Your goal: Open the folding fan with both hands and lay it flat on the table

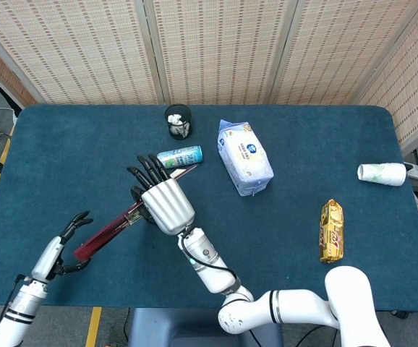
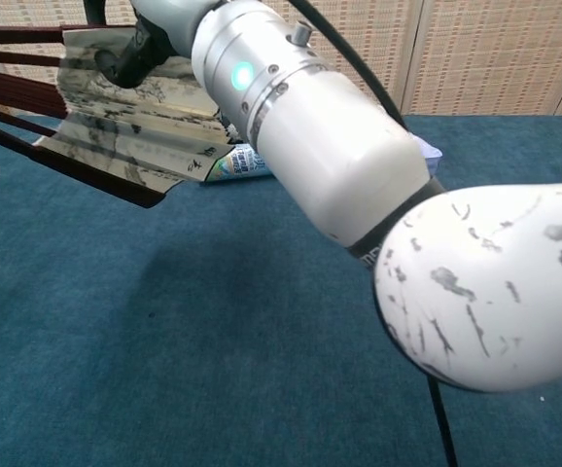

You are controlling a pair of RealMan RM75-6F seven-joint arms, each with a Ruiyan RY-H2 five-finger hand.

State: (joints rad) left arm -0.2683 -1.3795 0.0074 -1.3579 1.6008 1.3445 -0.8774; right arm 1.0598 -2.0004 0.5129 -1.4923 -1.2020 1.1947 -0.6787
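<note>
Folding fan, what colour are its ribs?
Dark red ribs on the folding fan, clearest in the chest view.

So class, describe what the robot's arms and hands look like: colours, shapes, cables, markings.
Right arm: glossy white rounded segments, scuffed with dark flecks, a green indicator light and a thin black cable. Each robot hand, right and left, has a silver-grey back and black fingers.

Silver-backed right hand with black fingers, green LED glowing on white scuffed forearm, black cable running along; slimmer silver-black left hand.
</note>
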